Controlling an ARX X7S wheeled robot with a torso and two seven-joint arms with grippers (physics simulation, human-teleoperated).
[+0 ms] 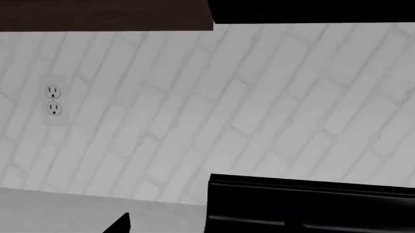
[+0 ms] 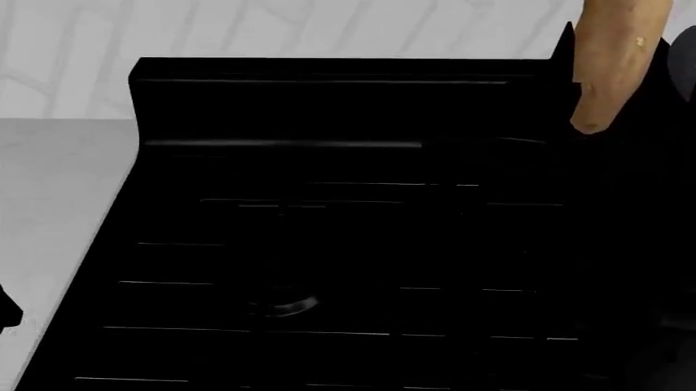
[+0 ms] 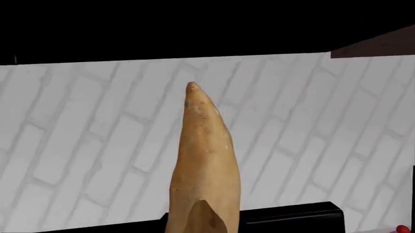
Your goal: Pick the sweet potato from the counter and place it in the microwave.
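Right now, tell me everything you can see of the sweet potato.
The sweet potato is a long tan-orange tuber with small dark flecks and a smooth, matte skin, narrowing to a pointed tip. In the right wrist view it fills the middle, tip away from the camera, against the white brick wall. In the head view it hangs tip down above the black stove, touching nothing visible there. The right tool gripping it is not visible.

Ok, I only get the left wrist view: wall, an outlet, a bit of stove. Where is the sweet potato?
Observer: In the head view the sweet potato hangs tip down at the upper right, above the stove.
Operator: So it's off the counter?
Observer: Yes. The counter lies left of the stove, apart from it.
Operator: And the right wrist view?
Observer: The potato fills the middle there, its tip toward the brick wall.
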